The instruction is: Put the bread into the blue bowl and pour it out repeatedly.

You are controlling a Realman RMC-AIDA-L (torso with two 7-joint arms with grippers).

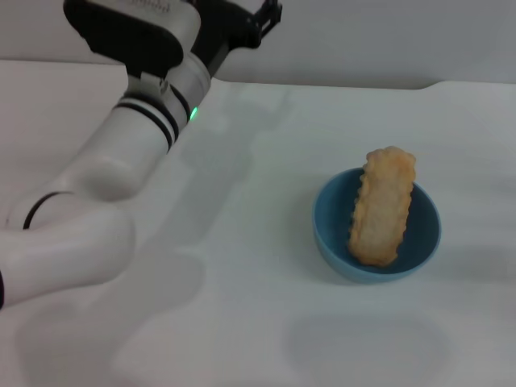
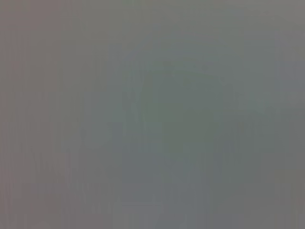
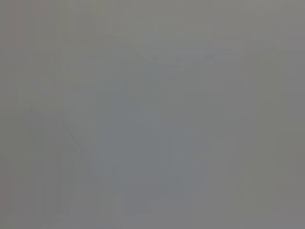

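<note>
The bread (image 1: pixel 384 205), an elongated ridged tan loaf, lies in the blue bowl (image 1: pixel 332 236) at the right of the white table. Its far end sticks up over the bowl's far rim. My left arm reaches up along the left side, and its gripper (image 1: pixel 266 14) is at the top edge of the head view, far from the bowl. My right gripper is out of view. Both wrist views show only plain grey.
The white table (image 1: pixel 242 322) spreads around the bowl. Its far edge meets a grey wall along the top of the head view. My left arm's white links (image 1: pixel 121 161) fill the left part of the view.
</note>
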